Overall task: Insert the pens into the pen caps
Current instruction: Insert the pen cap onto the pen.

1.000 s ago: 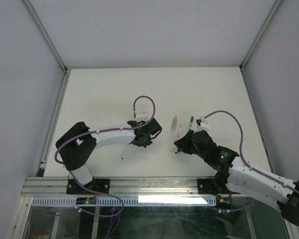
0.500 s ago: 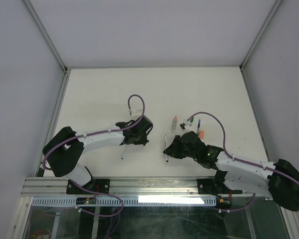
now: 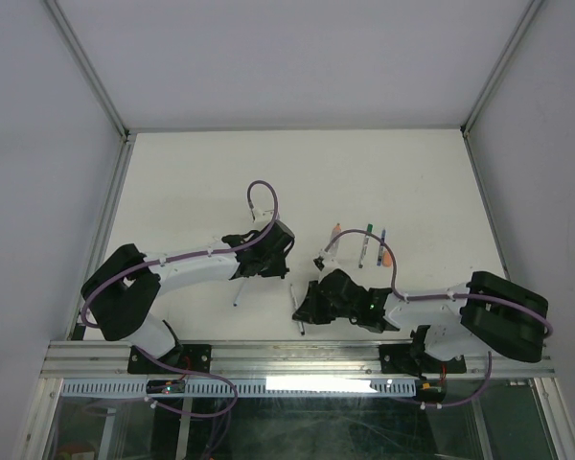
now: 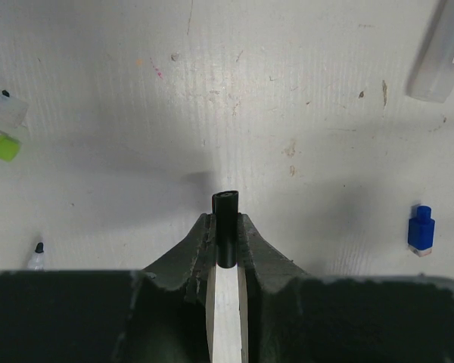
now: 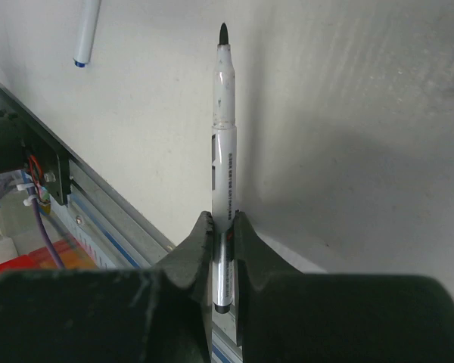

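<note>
My left gripper (image 3: 271,263) (image 4: 225,219) is shut on a short black pen cap (image 4: 225,225), whose open end sticks out past the fingertips just above the table. My right gripper (image 3: 305,309) (image 5: 223,221) is shut on a white pen with a black tip (image 5: 225,144), which points away from the jaws over the table near its front edge (image 3: 300,327). A blue cap (image 4: 421,229) stands on the table to the right of my left gripper. A green cap (image 4: 4,147) lies at the far left of the left wrist view.
A loose pen (image 3: 238,292) lies below my left gripper. Further pens, one with an orange end (image 3: 333,243), one green (image 3: 367,244) and one blue (image 3: 381,246), lie right of centre beside an orange cap (image 3: 389,259). The metal front rail (image 5: 98,219) is close to the right gripper.
My right arm has swung left and toward the front edge, carrying the black-tipped pen away from the group of pens. My left gripper closed a second ago and has since moved only slightly.
</note>
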`<state>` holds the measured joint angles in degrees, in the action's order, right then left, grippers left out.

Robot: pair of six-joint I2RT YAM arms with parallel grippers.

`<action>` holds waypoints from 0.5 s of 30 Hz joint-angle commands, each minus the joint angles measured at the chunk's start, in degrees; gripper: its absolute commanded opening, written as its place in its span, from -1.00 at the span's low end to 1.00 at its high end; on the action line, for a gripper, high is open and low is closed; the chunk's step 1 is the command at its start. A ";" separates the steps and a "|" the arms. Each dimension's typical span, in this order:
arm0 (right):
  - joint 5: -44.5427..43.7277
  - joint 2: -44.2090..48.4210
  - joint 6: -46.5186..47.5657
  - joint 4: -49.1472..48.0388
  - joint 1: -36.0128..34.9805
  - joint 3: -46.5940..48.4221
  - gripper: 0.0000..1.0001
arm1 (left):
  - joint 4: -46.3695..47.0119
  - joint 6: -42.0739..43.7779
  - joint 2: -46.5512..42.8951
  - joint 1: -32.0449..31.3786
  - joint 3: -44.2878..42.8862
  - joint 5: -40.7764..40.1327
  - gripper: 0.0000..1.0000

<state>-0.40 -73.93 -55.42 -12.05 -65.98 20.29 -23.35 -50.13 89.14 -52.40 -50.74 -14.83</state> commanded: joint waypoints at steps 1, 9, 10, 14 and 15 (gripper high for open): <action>0.53 -3.55 -1.67 -8.95 -0.48 2.59 -1.00 | 2.88 -0.71 0.08 0.37 -2.08 0.89 -1.00; 0.93 -7.19 -1.64 -10.64 -0.60 4.50 -1.00 | 2.96 -1.46 1.23 0.37 -1.99 1.55 -1.00; 0.93 -7.43 -1.64 -10.69 -0.61 4.63 -1.00 | 2.94 -1.46 1.29 0.37 -2.06 1.63 -1.00; 0.64 -7.91 -2.36 -10.42 -0.73 4.75 -1.00 | 2.92 -1.47 1.13 0.37 -2.32 1.56 -1.00; 0.59 -8.06 -2.63 -10.23 -0.67 4.71 -1.00 | 2.88 -1.48 1.08 0.37 -2.30 1.48 -1.00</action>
<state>0.51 -81.52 -57.01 -19.42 -66.26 22.94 -22.65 -50.65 90.63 -52.40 -50.76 -14.35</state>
